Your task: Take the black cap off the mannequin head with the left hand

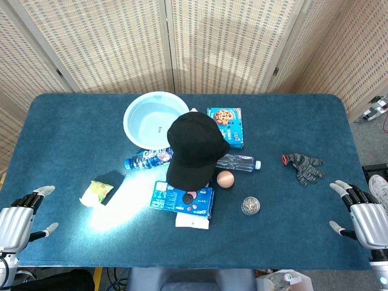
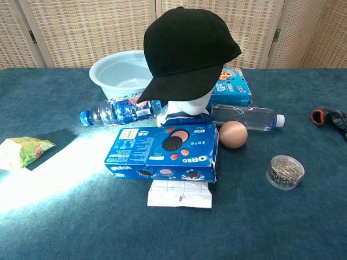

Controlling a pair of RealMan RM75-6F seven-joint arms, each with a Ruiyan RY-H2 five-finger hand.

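A black cap (image 1: 194,148) (image 2: 187,51) sits on a white mannequin head (image 2: 187,107) at the middle of the blue table, its brim pointing toward the near left. My left hand (image 1: 18,218) hovers above the near left corner, far from the cap, fingers apart and empty. My right hand (image 1: 361,209) hovers above the near right edge, also empty with fingers spread. Neither hand shows in the chest view.
Around the head stand a light blue basin (image 1: 154,115), two water bottles (image 1: 145,159) (image 1: 239,162), a blue cookie box (image 1: 227,126), an Oreo box (image 2: 162,151), an egg (image 1: 225,179), a small clear jar (image 1: 251,205), a glove (image 1: 305,167) and a yellow-green packet (image 1: 97,192).
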